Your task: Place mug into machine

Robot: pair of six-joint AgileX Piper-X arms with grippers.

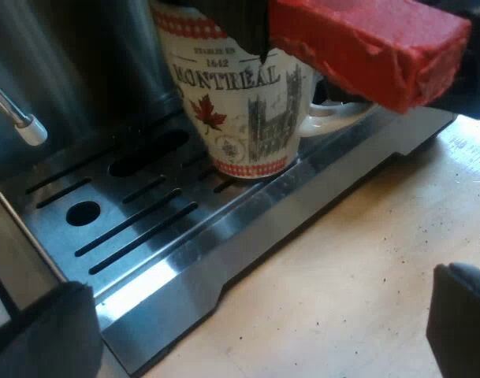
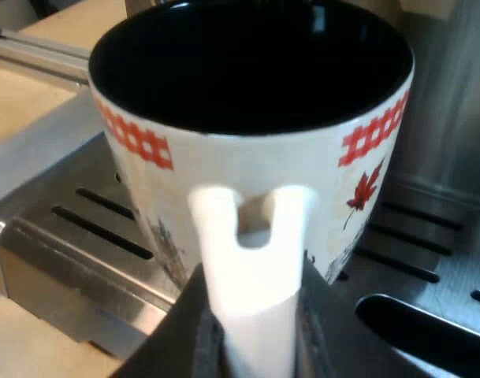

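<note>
A white mug (image 1: 240, 102) printed with "MONTREAL", a red maple leaf and red checks stands upright on the espresso machine's slotted metal drip tray (image 1: 145, 236). The red end of the holder's handle (image 1: 366, 47) juts out above the mug, locked into the machine's front. My right gripper (image 2: 254, 331) is shut on the mug's white handle (image 2: 251, 268), one black finger on each side. The mug (image 2: 247, 94) shows a dark, empty inside. My left gripper (image 1: 251, 327) hangs open over the tray's front edge, holding nothing.
A metal steam wand (image 1: 19, 118) points down over the tray near the machine's steel wall. The light wooden tabletop (image 1: 366, 276) lies in front of the tray. The tray has long slots and a round hole (image 1: 83, 213).
</note>
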